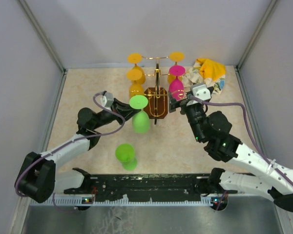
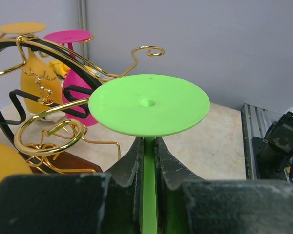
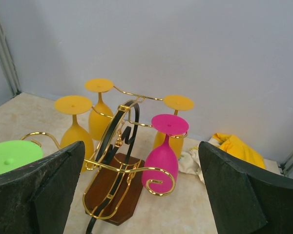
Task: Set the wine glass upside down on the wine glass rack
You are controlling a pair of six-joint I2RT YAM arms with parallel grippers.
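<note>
We see the left gripper (image 2: 147, 151) clamped tight on the stem of the green wine glass (image 2: 149, 105), its jaws pressed against the stem on both sides. The glass is upside down, foot up and bowl below, just beside a curled hook on the left side of the wine glass rack (image 1: 156, 105); we cannot tell whether it touches the wire. The right gripper (image 3: 141, 195) is spread wide and holds nothing, close to the rack's wooden base and a hung pink glass (image 3: 161, 165). Behind it, yellow glasses (image 3: 75, 136) hang on the rack. A second green glass (image 1: 125, 155) sits on the table (image 1: 88, 87), well apart from the rack
</note>
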